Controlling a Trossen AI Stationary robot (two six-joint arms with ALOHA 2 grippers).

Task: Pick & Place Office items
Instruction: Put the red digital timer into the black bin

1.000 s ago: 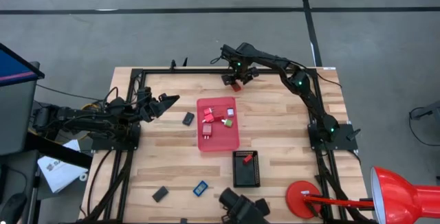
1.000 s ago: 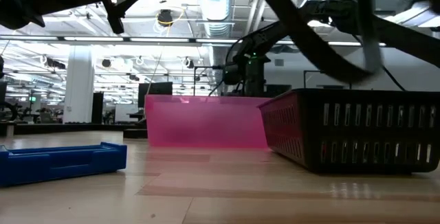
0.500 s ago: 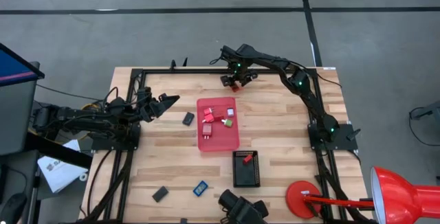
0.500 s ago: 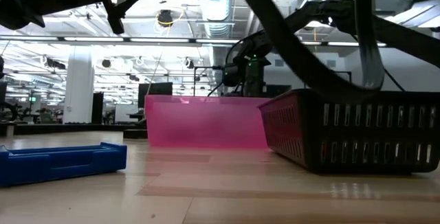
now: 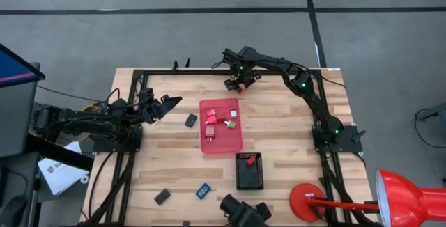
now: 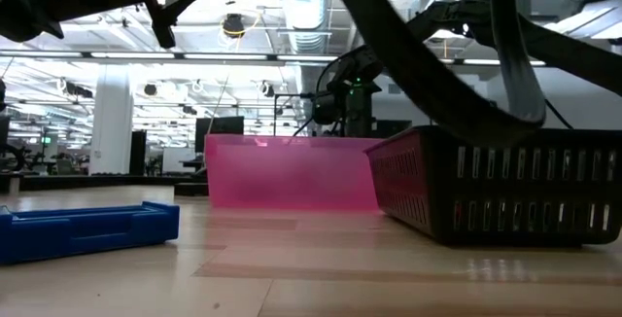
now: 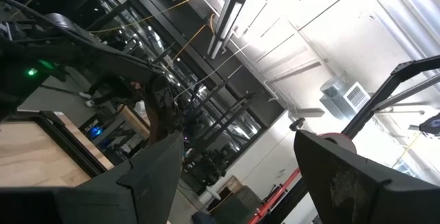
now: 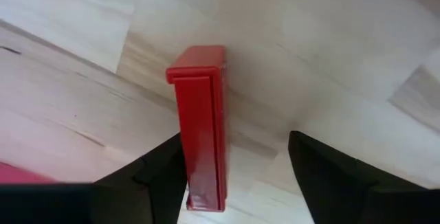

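Your red piece (image 8: 201, 124) lies flat on bare wood at the top centre of the high view (image 5: 240, 86), close to the table's far edge and just above the top end of the pink tray (image 5: 209, 145). In the right wrist view it lies between the right gripper's two dark fingers (image 8: 158, 172), close against one of them and with a clear gap to the other; whether that finger touches it you cannot tell. The right gripper (image 5: 237, 82) is over it with its fingers spread apart, nothing clamped.

The black frame rail (image 5: 202, 72) runs just beyond the piece along the far edge, so room on that side is tight. Toward the picture's bottom the wood is open down to the pink tray, which holds several small red pieces (image 5: 211, 120), a green one (image 5: 231, 124) and a pale one (image 5: 233, 114).

A black piece (image 5: 191, 120) lies just left of that tray. The black grid tray (image 5: 249, 178) sits lower right of centre with a red piece (image 5: 250, 161) in it. Near the bottom edge lie another black piece (image 5: 163, 196) and a blue piece (image 5: 203, 191), with open wood around them.

The left gripper (image 5: 169, 103) waits at the left side, raised and tilted, fingers apart and empty.
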